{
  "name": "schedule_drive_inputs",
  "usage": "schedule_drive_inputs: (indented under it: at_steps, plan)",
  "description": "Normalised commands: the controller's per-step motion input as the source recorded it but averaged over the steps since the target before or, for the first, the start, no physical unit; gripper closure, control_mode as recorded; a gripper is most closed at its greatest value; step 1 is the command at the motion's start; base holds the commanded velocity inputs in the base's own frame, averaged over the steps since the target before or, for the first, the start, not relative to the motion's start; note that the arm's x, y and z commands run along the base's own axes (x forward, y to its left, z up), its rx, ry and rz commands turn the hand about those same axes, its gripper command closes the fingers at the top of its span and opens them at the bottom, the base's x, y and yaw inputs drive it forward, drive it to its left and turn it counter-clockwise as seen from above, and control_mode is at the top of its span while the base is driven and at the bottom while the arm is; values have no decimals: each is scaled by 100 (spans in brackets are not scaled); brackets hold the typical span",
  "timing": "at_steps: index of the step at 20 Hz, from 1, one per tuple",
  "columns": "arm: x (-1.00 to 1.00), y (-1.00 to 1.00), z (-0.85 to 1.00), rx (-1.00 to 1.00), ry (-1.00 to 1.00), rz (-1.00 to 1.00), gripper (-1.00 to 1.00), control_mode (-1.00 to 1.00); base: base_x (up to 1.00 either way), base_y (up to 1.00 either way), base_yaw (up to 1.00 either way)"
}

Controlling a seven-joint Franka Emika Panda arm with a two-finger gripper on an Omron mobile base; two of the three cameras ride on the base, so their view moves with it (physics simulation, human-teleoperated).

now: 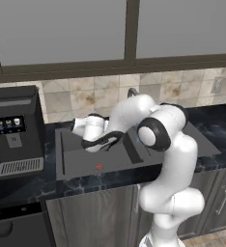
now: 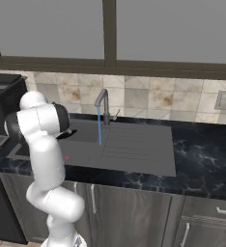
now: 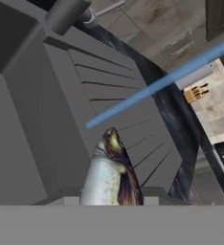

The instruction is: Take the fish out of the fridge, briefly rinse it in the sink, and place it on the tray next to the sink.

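End effector (image 3: 111,198) clamped on fish (image 3: 110,170), long axis pointing straight out from fingers; water stream (image 3: 157,83) just beyond its nose, over sink (image 3: 18,124).

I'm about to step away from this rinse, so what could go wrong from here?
1. The water stream passes above the fish's tip in the hand view, so the rinse may miss it.
2. The gripper is shut on the fish over the sink; wet, it might slip into the basin.
3. The faucet stands close to the arm's path out.

Fish (image 3: 111,174) seemingly over sink (image 3: 18,139)
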Motion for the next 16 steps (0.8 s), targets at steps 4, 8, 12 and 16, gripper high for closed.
schedule_drive_inputs:
  at_steps: [4, 8, 12, 16]
  plan:
    - [0, 1, -1, -4, 0, 0, 100, -100, 0, 0, 0]
    - [2, 0, 0, -1, 0, 0, 100, -100, 0, 0, 0]
    - [11, 0, -19, -10, 0, 0, 100, -100, 0, 0, 0]
    - [32, -6, -29, -8, 0, 0, 100, -100, 0, 0, 0]
